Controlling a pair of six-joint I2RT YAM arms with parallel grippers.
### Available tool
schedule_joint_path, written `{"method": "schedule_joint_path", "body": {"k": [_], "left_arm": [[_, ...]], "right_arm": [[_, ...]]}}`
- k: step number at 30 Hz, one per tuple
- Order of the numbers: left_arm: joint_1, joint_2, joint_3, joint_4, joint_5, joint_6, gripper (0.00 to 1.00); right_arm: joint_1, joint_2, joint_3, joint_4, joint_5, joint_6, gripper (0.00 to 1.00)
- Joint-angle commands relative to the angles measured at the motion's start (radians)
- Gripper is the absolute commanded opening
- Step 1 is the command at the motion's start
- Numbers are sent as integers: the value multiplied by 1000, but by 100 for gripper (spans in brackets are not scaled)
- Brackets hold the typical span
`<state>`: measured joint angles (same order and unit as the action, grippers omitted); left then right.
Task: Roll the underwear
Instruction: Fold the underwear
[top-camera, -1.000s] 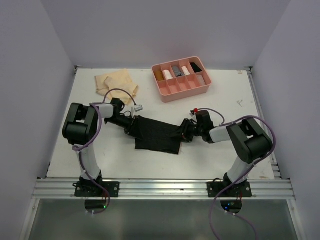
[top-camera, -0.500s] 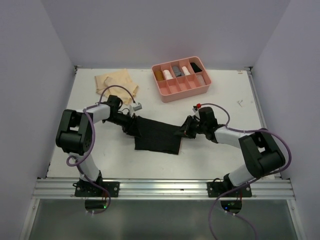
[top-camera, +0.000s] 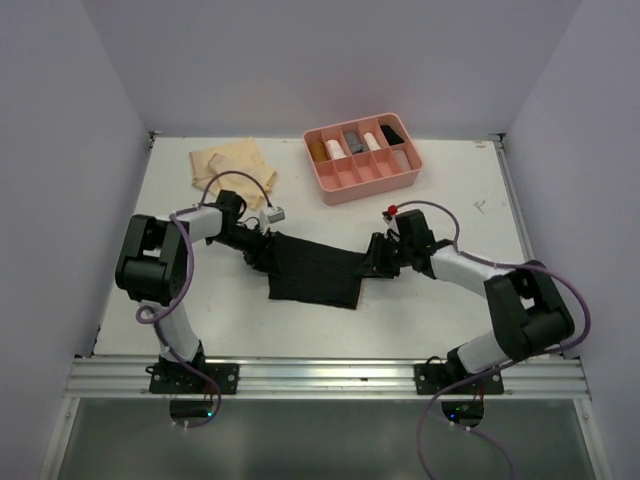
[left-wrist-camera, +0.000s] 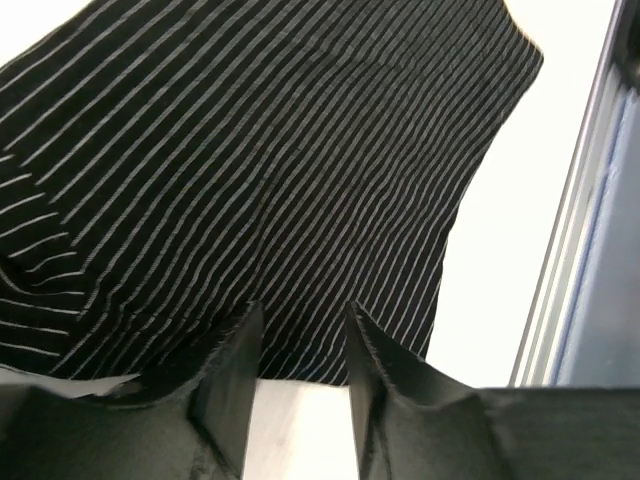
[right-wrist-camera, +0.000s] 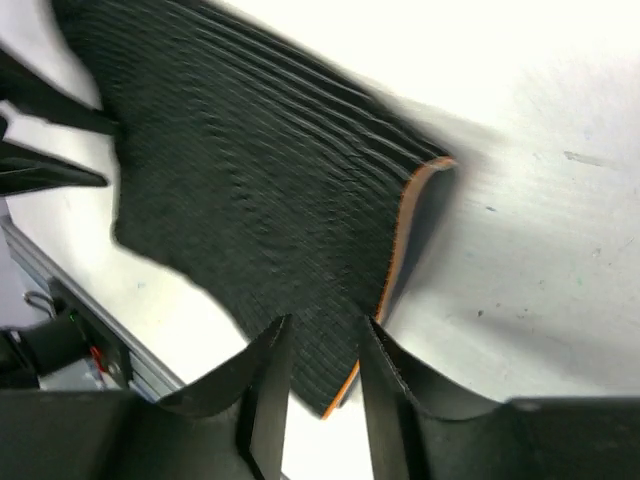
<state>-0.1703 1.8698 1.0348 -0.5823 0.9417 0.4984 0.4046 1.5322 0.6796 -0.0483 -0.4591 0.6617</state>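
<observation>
The black underwear (top-camera: 315, 270), finely striped with an orange-edged hem, lies spread flat on the white table between my two grippers. My left gripper (top-camera: 262, 250) is at its left end. In the left wrist view the left gripper (left-wrist-camera: 303, 312) is open, its tips over the edge of the cloth (left-wrist-camera: 250, 150). My right gripper (top-camera: 372, 262) is at its right end. In the right wrist view the right gripper (right-wrist-camera: 325, 325) is open, with the cloth (right-wrist-camera: 250, 180) and its hem between the tips. The pale tan underwear (top-camera: 232, 163) lies crumpled at the back left. No loose dusty pink garment shows.
A rigid pink divided tray (top-camera: 375, 187) stands at the back centre-right, with several small rolled cloths in its far compartments. White walls close in the table on three sides. A metal rail (top-camera: 320, 372) runs along the near edge.
Both arms have swung outward at the elbows and their grippers have moved only a little. The black cloth lies much as before.
</observation>
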Motion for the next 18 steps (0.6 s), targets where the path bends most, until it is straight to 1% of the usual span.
{"method": "schedule_joint_path", "body": {"k": [1, 2, 3, 4, 5, 6, 7, 8, 9, 10, 11, 12, 13, 14, 15, 16, 18], "left_arm": [[5, -115, 41, -146, -20, 236, 45], [5, -148, 34, -172, -29, 324, 47], [5, -209, 16, -177, -49, 363, 49], [5, -237, 7, -179, -58, 400, 50], [5, -259, -1, -191, -64, 476, 51], [2, -297, -13, -189, -72, 511, 51], [0, -313, -33, -185, -87, 540, 52], [-6, -328, -47, -179, -96, 586, 52], [-6, -354, -59, -150, -103, 597, 52], [-8, -366, -82, -130, -115, 600, 52], [-8, -377, -90, -96, -121, 604, 52], [-8, -395, -96, -82, -124, 608, 52], [-8, -403, -104, -67, -132, 603, 52], [-6, -412, -116, -32, -133, 595, 52], [-5, -426, -120, -18, -135, 588, 52], [-3, -431, -122, -7, -133, 582, 52], [0, -434, -119, -7, -116, 586, 52]], "right_arm": [[17, -198, 136, -198, 43, -268, 39], [29, -228, 156, -276, 51, -308, 44], [69, -259, 188, -312, 86, -348, 52], [95, -303, 198, -340, 100, -429, 56], [126, -322, 205, -382, 112, -474, 61], [192, -334, 210, -403, 132, -512, 63], [229, -342, 213, -422, 145, -592, 64], [264, -349, 209, -448, 181, -625, 64], [336, -351, 203, -455, 200, -655, 64], [376, -350, 189, -455, 227, -725, 64], [420, -343, 184, -458, 293, -753, 64], [503, -331, 179, -458, 334, -780, 64], [545, -319, 176, -463, 376, -830, 64], [577, -307, 172, -458, 452, -855, 63], [623, -276, 166, -449, 476, -876, 63], [638, -264, 150, -437, 494, -920, 63], [671, -227, 143, -406, 548, -959, 63]]}}
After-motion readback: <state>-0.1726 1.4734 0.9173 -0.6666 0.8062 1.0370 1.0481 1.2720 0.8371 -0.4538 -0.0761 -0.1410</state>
